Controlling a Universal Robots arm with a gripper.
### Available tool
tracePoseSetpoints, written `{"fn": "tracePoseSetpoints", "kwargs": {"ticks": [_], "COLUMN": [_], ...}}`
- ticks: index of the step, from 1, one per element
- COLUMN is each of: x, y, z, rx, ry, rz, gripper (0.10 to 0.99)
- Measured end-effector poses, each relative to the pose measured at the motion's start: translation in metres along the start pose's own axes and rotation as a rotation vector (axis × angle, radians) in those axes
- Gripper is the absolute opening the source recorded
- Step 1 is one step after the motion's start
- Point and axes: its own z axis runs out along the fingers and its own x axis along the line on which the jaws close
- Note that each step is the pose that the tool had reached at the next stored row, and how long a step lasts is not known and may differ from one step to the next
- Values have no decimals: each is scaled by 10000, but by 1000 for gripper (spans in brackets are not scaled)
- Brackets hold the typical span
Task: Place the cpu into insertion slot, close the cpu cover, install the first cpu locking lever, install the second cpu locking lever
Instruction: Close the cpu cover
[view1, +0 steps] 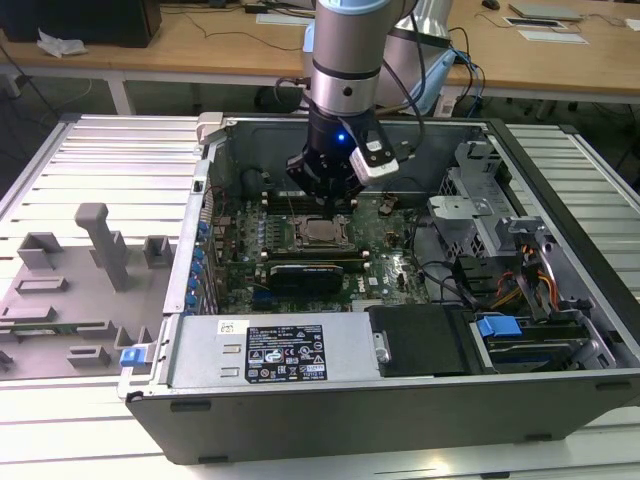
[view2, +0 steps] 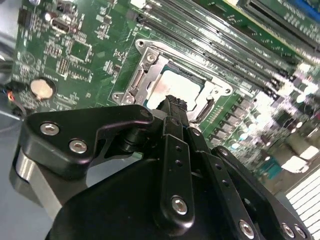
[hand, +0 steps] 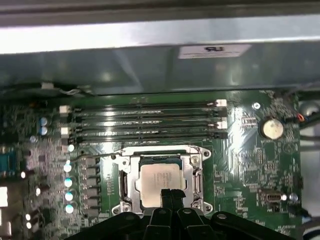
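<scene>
A slatted metal table (view1: 100, 150) carries an open computer case (view1: 300, 420), with grey fixture blocks (view1: 100, 245) standing near the table's edge at the exterior view's left. The arm (view1: 345, 60) reaches down into the case over its far wall.

The green motherboard (view1: 395, 265) lies flat on the case floor. The gripper (view1: 325, 195) hangs just above the board's middle. In both wrist views its black fingers (hand: 165, 199) are pressed together at the tips with nothing between them; the tips (view2: 175, 103) sit just over the near edge of the chip, and I cannot tell whether they touch it.

The insertion slot (hand: 116, 206) sits in the middle of the motherboard, between the row of long memory slots (hand: 145, 120) and a long black card (view1: 310, 272). The cpu cover (hand: 160, 157) lies flat down on the slot, its grey frame surrounding the chip on all sides. The cpu (hand: 159, 177) rests seated in the slot, its pale metal top showing through the cover's window.

A thin wire lever (hand: 95, 156) juts out from one corner of the cover; whether it is latched I cannot tell. A coin cell (hand: 273, 128) sits near the motherboard's edge, well apart from the slot.
</scene>
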Motion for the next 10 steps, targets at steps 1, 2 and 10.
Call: {"fn": "tracePoseSetpoints", "kwargs": {"ticks": [1, 2, 10], "x": [0, 1, 41], "y": [0, 0, 0], "z": [1, 3, 15], "rx": [2, 4, 13], "ry": [-1, -17, -224], "rz": [-185, -340, -797], "gripper": [106, 106, 106]}}
